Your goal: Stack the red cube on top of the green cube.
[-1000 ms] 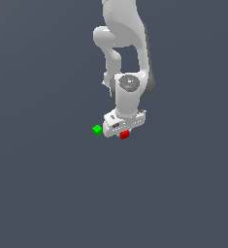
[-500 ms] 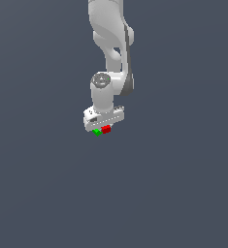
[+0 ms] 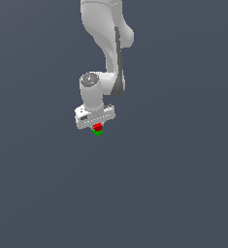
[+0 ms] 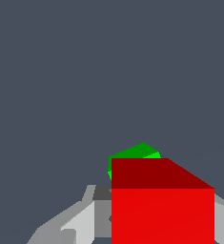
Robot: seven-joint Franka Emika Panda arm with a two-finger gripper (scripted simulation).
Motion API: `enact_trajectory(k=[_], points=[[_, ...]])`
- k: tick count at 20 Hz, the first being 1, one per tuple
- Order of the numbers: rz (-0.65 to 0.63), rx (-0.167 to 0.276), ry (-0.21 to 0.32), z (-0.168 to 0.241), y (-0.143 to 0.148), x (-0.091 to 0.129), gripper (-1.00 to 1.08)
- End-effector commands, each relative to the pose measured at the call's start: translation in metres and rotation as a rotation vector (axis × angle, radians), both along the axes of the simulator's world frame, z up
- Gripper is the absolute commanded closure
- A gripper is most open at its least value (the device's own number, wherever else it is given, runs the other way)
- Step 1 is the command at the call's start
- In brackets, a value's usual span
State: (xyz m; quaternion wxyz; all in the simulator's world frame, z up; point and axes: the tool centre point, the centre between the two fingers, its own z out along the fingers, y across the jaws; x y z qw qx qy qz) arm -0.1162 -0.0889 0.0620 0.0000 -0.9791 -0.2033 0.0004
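On a plain grey tabletop (image 3: 183,184), we find the pincer (image 3: 97,125) grasping the red cube (image 3: 97,127) directly over the green cube (image 3: 98,132). Placement is in hand; next we judge a gentle lowering and release.

There is one red cube (image 3: 97,127) and one green cube (image 3: 98,132), so two cubes together. There is one robot arm (image 3: 105,43) with one gripper (image 3: 97,124).

A bright red plain cube (image 4: 162,209) sits between the grey pincer fingers (image 4: 77,224), covering most of a small green cube (image 4: 135,152) behind it.
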Motion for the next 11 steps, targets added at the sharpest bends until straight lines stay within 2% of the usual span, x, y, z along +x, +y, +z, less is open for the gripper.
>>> enact_trajectory(k=[1, 2, 11], points=[[0.002, 0.000, -0.001, -0.0003, -0.0024, -0.0008, 1.08], [0.002, 0.000, -0.001, -0.0003, -0.0024, -0.0008, -0.92], [0.002, 0.000, -0.001, -0.0003, -0.0024, -0.0008, -0.92]])
